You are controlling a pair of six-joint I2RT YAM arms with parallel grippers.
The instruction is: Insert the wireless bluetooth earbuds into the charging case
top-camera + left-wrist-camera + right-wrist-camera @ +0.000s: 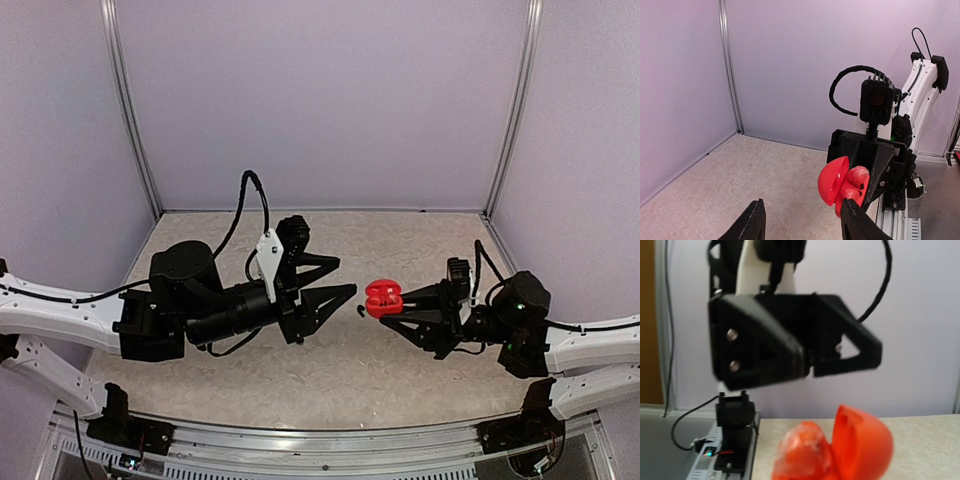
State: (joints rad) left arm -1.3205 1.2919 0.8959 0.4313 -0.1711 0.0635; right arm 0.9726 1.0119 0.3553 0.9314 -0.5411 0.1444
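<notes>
The black two-finger right gripper (390,302) is clamped on a glossy red, rounded plastic charging case (381,297), its lid hinged open, held above the speckled beige table (300,370) near its middle. Facing the case from just beside it, the black left gripper (345,276) has its fingers spread apart. A tiny dark speck (360,310) sits just left of the case, perhaps a black earbud, too small to tell.

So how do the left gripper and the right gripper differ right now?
The left gripper is open, its fingers spread about halfway; the right gripper is shut. The left gripper holds nothing; the right gripper clamps the red charging case, whose lid stands open. Both are black and point toward each other over the middle of the table.
</notes>
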